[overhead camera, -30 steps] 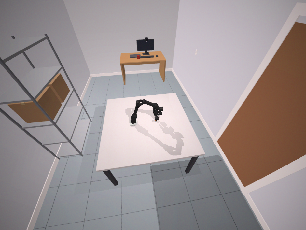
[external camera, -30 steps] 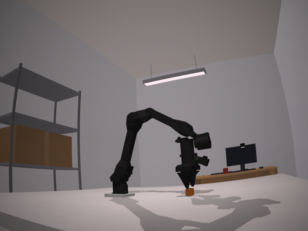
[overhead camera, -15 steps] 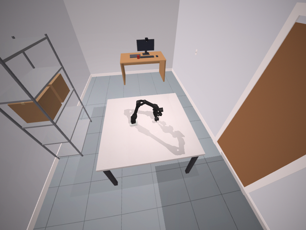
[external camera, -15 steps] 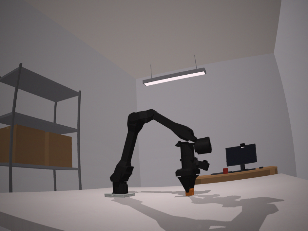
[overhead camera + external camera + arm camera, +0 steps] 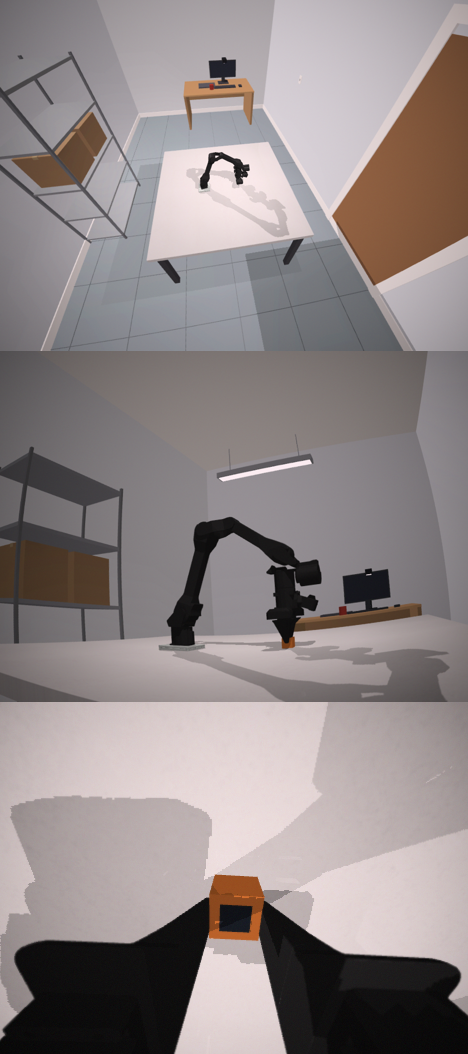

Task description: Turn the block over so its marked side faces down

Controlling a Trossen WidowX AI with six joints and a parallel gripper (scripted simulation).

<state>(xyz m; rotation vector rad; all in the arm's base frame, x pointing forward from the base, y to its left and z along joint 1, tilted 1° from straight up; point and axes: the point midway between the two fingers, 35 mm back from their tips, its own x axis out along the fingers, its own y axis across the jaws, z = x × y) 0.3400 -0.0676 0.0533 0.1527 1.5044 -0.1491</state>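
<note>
The orange block [image 5: 291, 644] [image 5: 235, 886] stands on the white table [image 5: 181, 234] [image 5: 113, 671] [image 5: 100, 742]. Its dark square mark [image 5: 236, 918] faces up towards the wrist camera. My gripper [image 5: 239, 182] [image 5: 287, 641] [image 5: 235, 905] points straight down and is shut on the block, with one fingertip against each of two opposite sides. In the exterior view the fingers cover part of the block, and its base appears to be at table level. In the top view the block is hidden by the gripper.
The arm's base plate [image 5: 204, 189] [image 5: 181, 647] is on the table, left of the block. Shadows of the arm fall across the table. Beyond the table are a desk [image 5: 218, 89] with a monitor [image 5: 222, 69] and a metal shelf rack [image 5: 105, 120] holding boxes.
</note>
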